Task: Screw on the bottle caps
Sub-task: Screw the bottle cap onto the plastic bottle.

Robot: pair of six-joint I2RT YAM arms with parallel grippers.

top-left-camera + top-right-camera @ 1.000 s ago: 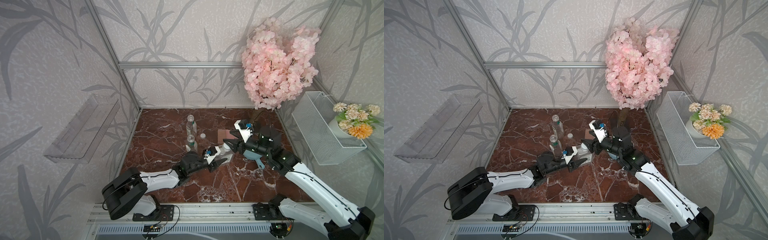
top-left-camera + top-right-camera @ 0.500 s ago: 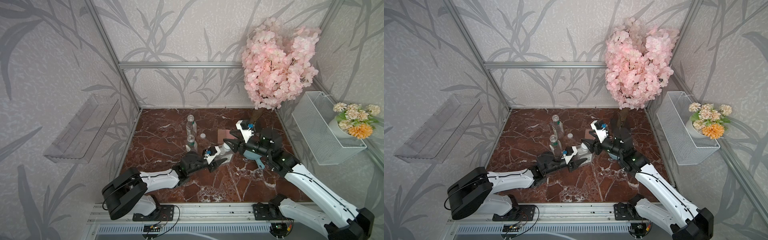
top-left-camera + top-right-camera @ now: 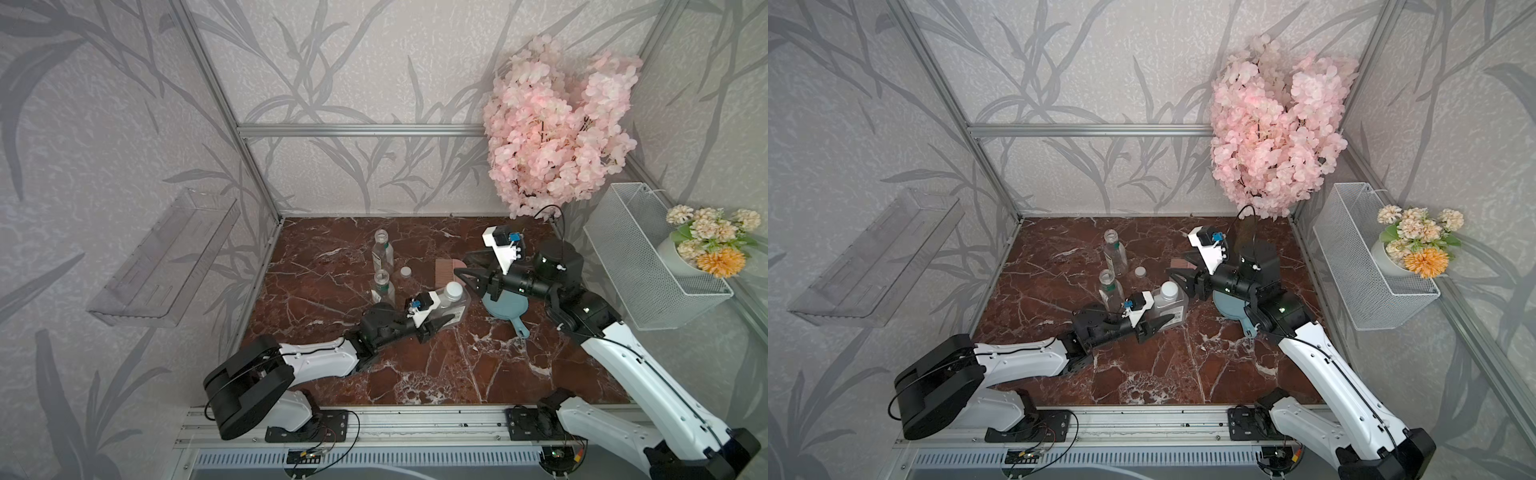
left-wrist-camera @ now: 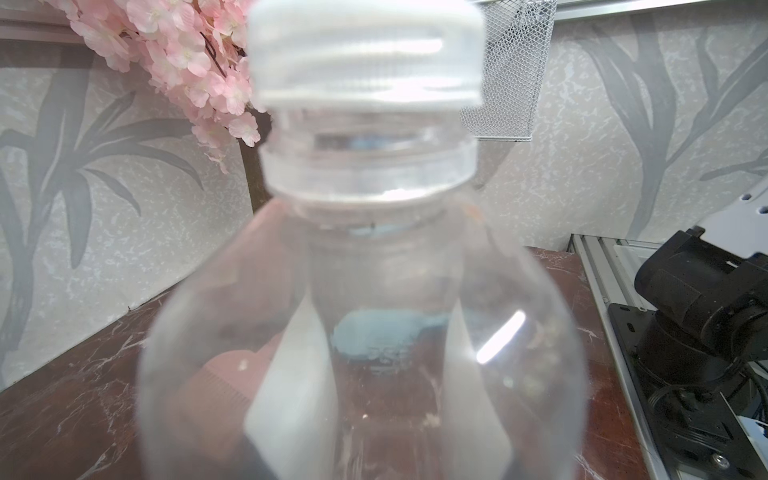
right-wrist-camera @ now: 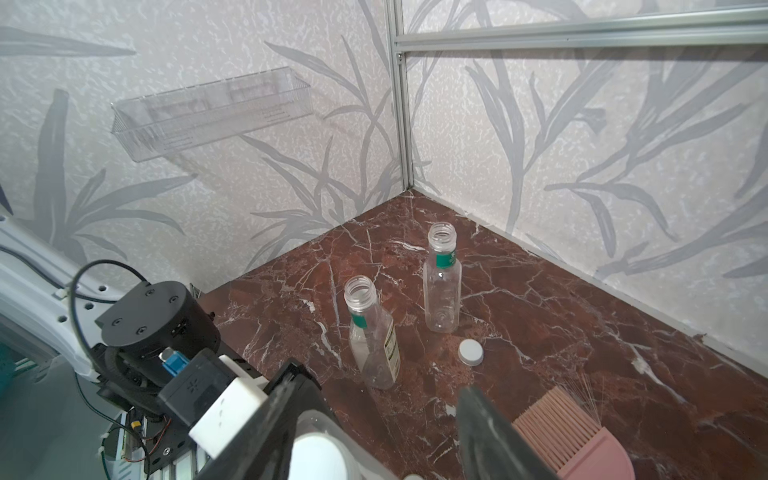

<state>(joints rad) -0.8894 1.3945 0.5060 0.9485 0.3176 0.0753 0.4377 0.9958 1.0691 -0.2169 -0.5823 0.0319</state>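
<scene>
The squarer clear bottle (image 3: 454, 306) (image 3: 1170, 308) stands tilted at mid-table with a white cap (image 3: 453, 289) (image 3: 1168, 289) (image 4: 365, 54) on its neck. My left gripper (image 3: 439, 322) (image 3: 1155, 325) is shut on this bottle's body; its white pads (image 4: 291, 395) show through the plastic. My right gripper (image 3: 463, 266) (image 5: 378, 432) is open just behind that cap (image 5: 320, 457), and its dark fingers (image 5: 486, 432) stand wide of it. Two round bottles (image 3: 383, 249) (image 3: 382, 284) with green bands stand uncapped behind. A loose cap (image 3: 405, 272) (image 5: 471, 351) lies beside them.
A pink brush (image 3: 446, 269) (image 5: 573, 436) lies just behind the right gripper. A blue handled dish (image 3: 505, 307) sits under the right arm. A pink blossom tree (image 3: 557, 137) fills the back right corner. A white wire basket (image 3: 648, 257) hangs on the right wall.
My right wrist has lifted and drawn back slightly from the capped bottle. The left arm and the bottle have not moved.
</scene>
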